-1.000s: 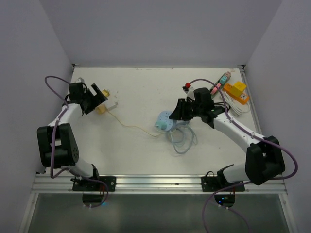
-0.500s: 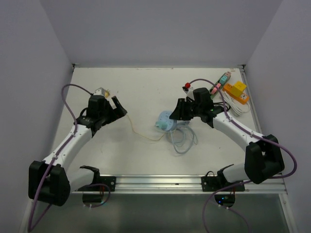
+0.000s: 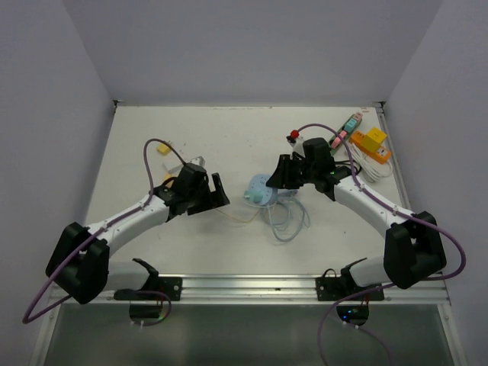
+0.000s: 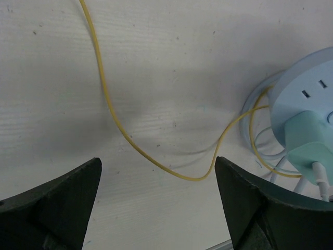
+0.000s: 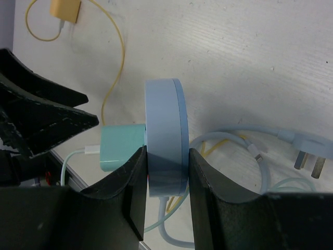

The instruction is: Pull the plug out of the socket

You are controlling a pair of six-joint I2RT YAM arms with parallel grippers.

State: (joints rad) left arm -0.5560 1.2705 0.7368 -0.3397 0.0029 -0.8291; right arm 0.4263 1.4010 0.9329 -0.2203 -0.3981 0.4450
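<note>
In the top view, the round blue socket (image 3: pixel 258 192) is seen mid-counter (image 3: pixel 229 137), clasped by the right gripper (image 3: pixel 278 179), the left gripper (image 3: pixel 217 192) near it. In the left wrist view, that gripper is seen spread wide above a yellow cable (image 4: pixel 112 112), and the teal plug (image 4: pixel 304 143) is seated in the socket. In the right wrist view, the socket's rim is pinched between both fingers.

Orange box (image 3: pixel 371 142) beside coiled white cable (image 3: pixel 375 169)

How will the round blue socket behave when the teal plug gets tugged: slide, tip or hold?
Probably holds: the right gripper clamps the socket across its two faces. It looks like light, smooth plastic, so unheld it would likely slide along with the plug. Its pale-blue cable lies slack, so little restraint from there.
</note>
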